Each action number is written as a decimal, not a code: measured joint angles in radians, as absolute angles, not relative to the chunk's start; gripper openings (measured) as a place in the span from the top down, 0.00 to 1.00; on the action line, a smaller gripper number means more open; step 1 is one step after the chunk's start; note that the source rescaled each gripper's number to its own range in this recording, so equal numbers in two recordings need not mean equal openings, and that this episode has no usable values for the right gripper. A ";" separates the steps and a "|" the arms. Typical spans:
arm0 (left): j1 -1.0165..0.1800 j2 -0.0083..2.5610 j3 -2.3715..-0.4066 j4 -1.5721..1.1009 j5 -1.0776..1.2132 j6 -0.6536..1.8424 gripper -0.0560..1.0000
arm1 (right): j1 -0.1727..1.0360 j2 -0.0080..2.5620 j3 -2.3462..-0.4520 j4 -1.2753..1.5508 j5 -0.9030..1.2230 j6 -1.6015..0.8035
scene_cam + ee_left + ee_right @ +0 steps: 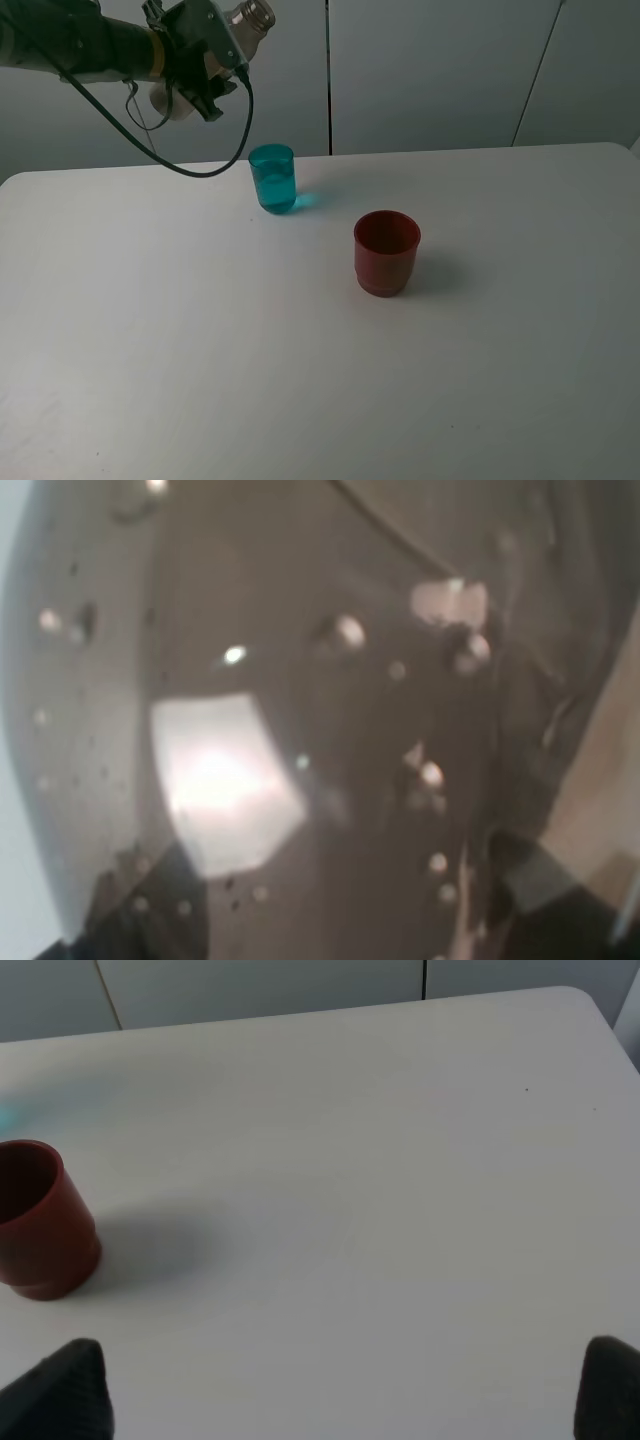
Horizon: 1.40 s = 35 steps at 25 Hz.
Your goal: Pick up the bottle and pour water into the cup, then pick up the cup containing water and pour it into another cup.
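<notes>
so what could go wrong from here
1. The bottle hangs tilted in the left fingers with droplets inside, so drips may land on the table.
2. The teal cup is slim and holds water, so a clumsy grasp could tip or slosh it.
3. The red cup stands apart from it, so a hasty pour might miss.

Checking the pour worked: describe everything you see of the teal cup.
The teal cup is a small translucent plastic tumbler, slightly tapered, standing upright on the white table. A liquid line partway up suggests it is partly filled. It stands apart from the red cup, farther back and left. Only the table touches it.
</notes>
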<state>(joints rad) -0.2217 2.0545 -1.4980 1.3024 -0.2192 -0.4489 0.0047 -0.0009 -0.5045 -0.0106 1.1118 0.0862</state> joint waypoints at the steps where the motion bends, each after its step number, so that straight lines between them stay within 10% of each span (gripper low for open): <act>1: -0.213 2.036 -1.473 1.293 -0.268 -0.487 0.95 | 0.005 -0.001 -0.504 -0.011 1.112 0.086; 19: 0.028 1.952 -0.901 0.892 -0.777 -0.331 0.95 | 0.005 -0.001 -0.504 -0.011 1.112 0.088; 35: 0.197 2.121 -0.880 0.831 -1.172 -0.221 0.95 | 0.005 -0.001 -0.504 -0.011 1.112 0.088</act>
<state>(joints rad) 0.1975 2.1207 -0.8800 0.8305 -1.1719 -0.2214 0.0047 -0.0009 -0.5045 -0.0106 1.1118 0.0882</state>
